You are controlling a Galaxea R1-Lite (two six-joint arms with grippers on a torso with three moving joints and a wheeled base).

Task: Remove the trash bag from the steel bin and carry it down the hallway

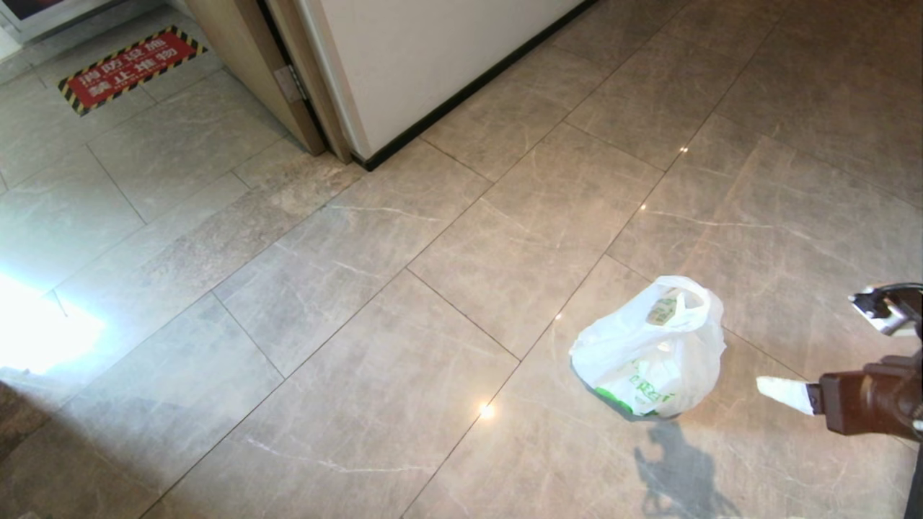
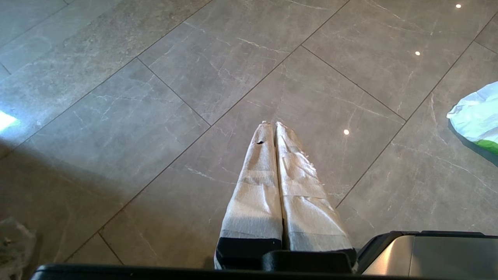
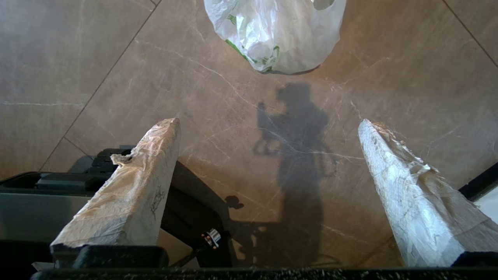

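White plastic trash bag point(image 1: 652, 351), green-printed, sits on the tiled hallway floor point(image 1: 360, 324), holding something boxy; my right end effector point(image 3: 268, 155) gapes wide, empty, my left end effector point(image 2: 275, 128) pinched narrow.

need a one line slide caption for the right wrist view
Right gripper open and empty above the tiled hallway floor, the white trash bag resting on the floor just ahead.

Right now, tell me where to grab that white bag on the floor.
Take the trash bag by the knotted handle loop at its top, coming down from above. The loop stands clear of the floor tiles, while the body below is slack and bulging. The right gripper, open and empty, is nearest.
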